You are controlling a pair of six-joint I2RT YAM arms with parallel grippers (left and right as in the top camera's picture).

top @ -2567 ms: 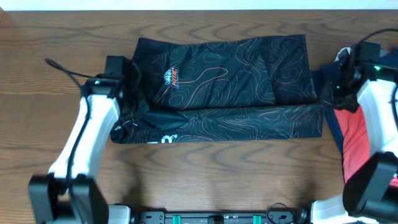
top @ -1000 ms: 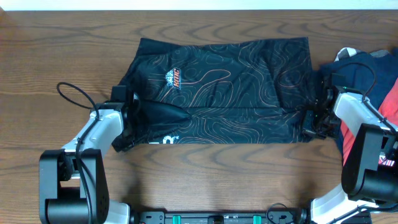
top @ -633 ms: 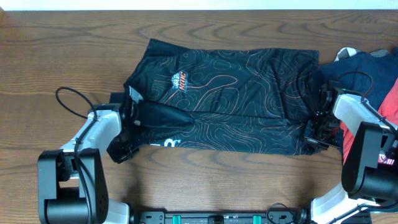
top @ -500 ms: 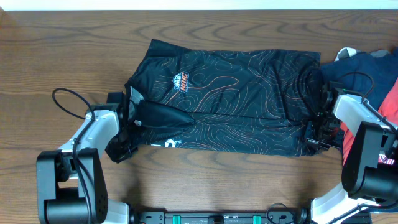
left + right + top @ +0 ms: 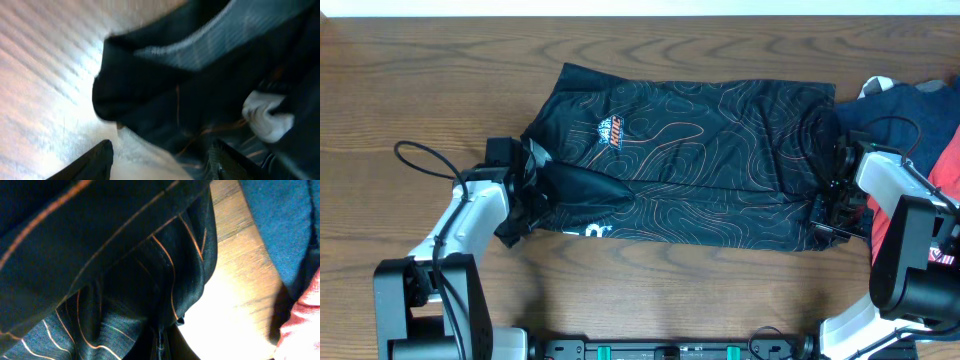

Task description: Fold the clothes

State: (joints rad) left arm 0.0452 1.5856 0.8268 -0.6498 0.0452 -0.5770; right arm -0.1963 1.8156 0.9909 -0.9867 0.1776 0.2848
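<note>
The clothes, one black jersey with fine orange contour lines and a small crest, lie folded across the middle of the table. At the jersey's left edge my left gripper stands open. In the left wrist view, bare wood and the dark hem show between its fingers, and nothing is held. My right gripper is at the jersey's right edge. The right wrist view shows it shut on a pinch of the striped fabric.
A navy-and-red shirt lies crumpled at the right end of the table, just beyond my right arm; its blue and red cloth shows in the right wrist view. Bare wooden table runs along the front.
My left gripper has opened and let go of the jersey's left edge, then drawn slightly back. The jersey had slid a little to the right. The right gripper keeps its grip.
</note>
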